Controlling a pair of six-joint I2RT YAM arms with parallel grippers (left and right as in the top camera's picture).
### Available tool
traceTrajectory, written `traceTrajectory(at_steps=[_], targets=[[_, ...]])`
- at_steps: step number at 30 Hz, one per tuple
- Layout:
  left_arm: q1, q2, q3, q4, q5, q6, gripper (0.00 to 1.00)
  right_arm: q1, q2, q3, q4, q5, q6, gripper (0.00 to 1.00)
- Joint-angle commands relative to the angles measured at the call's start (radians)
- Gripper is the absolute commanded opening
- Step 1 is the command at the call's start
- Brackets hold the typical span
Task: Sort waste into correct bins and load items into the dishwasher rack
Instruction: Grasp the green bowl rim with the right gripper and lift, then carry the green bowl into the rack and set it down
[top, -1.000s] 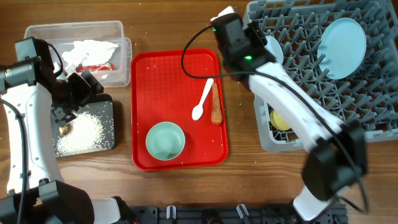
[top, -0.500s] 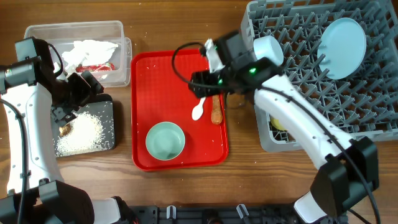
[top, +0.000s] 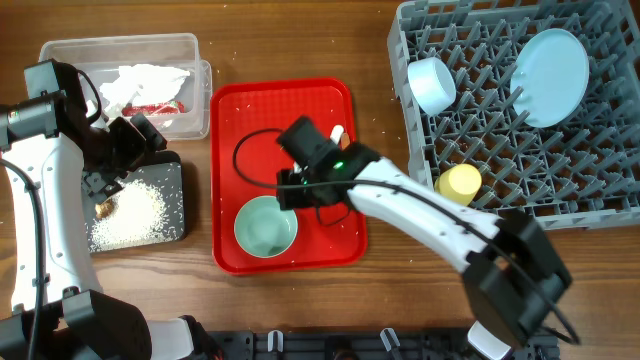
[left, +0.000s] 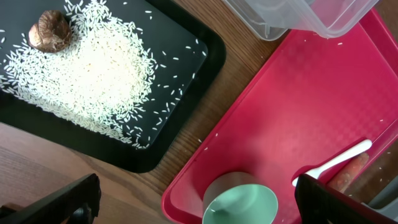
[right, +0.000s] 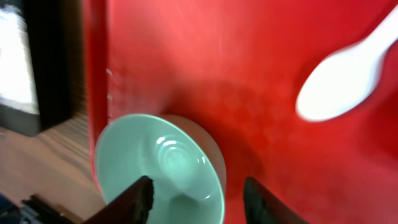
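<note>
The pale-green bowl (top: 265, 226) stands on the red tray (top: 250, 110). My right gripper (top: 295, 192) is open, its fingers on either side of the bowl's near rim (right: 158, 165). The white spoon (right: 342, 79) lies beside it, and the carrot-like stick (left: 351, 172) lies next to the spoon. My left gripper (top: 112, 172) is open and empty over the black tray (top: 172, 172), which holds rice (top: 130, 215) and a brown nut (top: 104, 208). The grey rack (top: 500, 140) holds the light-blue plate (top: 550, 65), the light-blue bowl (top: 432, 85) and the yellow cup (top: 460, 182).
The clear tub (top: 120, 48) at the back left holds white tissue (top: 145, 80) and the red wrapper (top: 158, 105). Its corner overhangs the red tray in the left wrist view (left: 292, 18). My right arm lies across the red tray's right half.
My right arm has swung from the rack, leaving the light-blue bowl there, left and toward me across the red tray to the pale-green bowl. The left arm has not moved.
</note>
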Motion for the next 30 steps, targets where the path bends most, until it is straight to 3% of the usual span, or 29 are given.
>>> traceTrajectory(at_steps=[1, 3, 9, 14, 23, 30], targets=[[0.003, -0.006, 0.012, 0.000, 0.012, -0.002, 1.00, 0.029, 0.107, -0.007, 0.000, 0.042, 0.118, 0.45], [0.003, -0.006, 0.012, 0.000, 0.012, -0.002, 1.00, 0.029, 0.143, -0.007, 0.008, 0.002, 0.122, 0.45], [0.003, -0.006, 0.012, 0.000, 0.012, -0.002, 1.00, 0.020, 0.153, -0.007, 0.013, -0.021, 0.122, 0.18], [0.003, -0.006, 0.012, 0.000, 0.012, -0.002, 1.00, 0.020, 0.153, -0.007, 0.013, -0.021, 0.122, 0.04], [0.003, -0.006, 0.012, 0.000, 0.012, -0.002, 1.00, 0.019, 0.122, -0.007, 0.028, -0.022, 0.105, 0.04], [0.003, -0.006, 0.012, 0.000, 0.012, -0.002, 1.00, -0.066, -0.075, 0.046, -0.080, 0.115, -0.002, 0.04]])
